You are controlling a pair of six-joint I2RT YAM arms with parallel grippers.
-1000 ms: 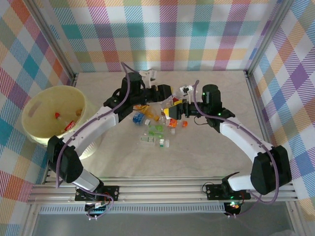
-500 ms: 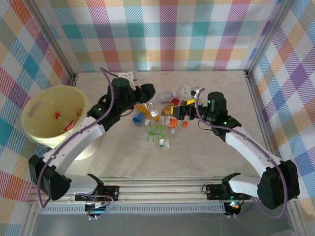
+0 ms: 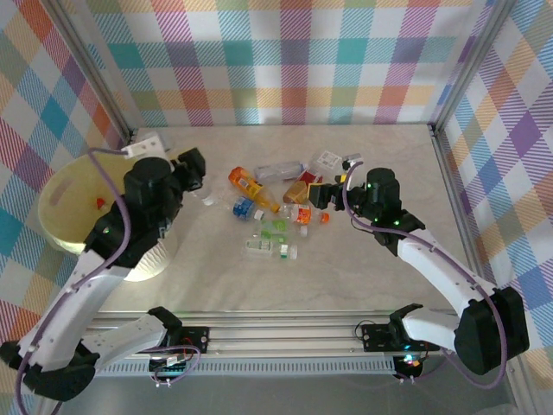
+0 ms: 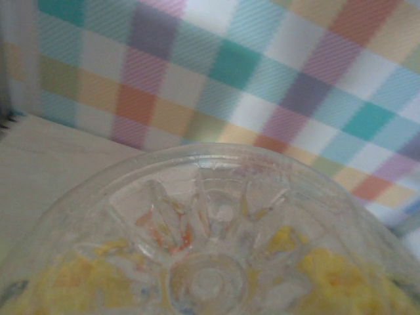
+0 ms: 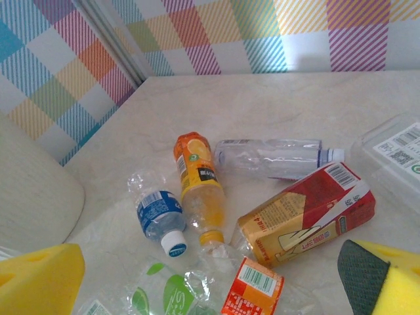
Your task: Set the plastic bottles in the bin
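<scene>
Most of the plastic bottles lie in a heap mid-table: an orange one [image 3: 251, 186] [image 5: 200, 190], a blue-labelled one [image 3: 244, 207] [image 5: 157, 213], a clear one [image 3: 281, 171] [image 5: 269, 157] and a green-labelled one [image 3: 275, 227], with a red-and-gold drink carton. My left gripper [image 3: 194, 166] hangs just right of the bin [image 3: 52, 216], shut on a clear bottle [image 4: 210, 262] whose ribbed base faces the wrist camera. My right gripper [image 3: 318, 192] [image 5: 210, 289] stands open over the heap's right side, with nothing between its yellow pads [image 5: 39, 275]. A red-capped item [image 3: 99, 203] lies inside the bin.
A flat clear box with a printed label [image 3: 327, 159] [image 5: 400, 151] lies behind the heap. Plaid walls close the table on three sides, with metal corner posts [image 3: 95, 78]. An aluminium rail [image 3: 285, 333] runs along the near edge.
My left arm has swung left from the heap to beside the bin, carrying the clear bottle. The right gripper has drawn back slightly to the right and stays open.
</scene>
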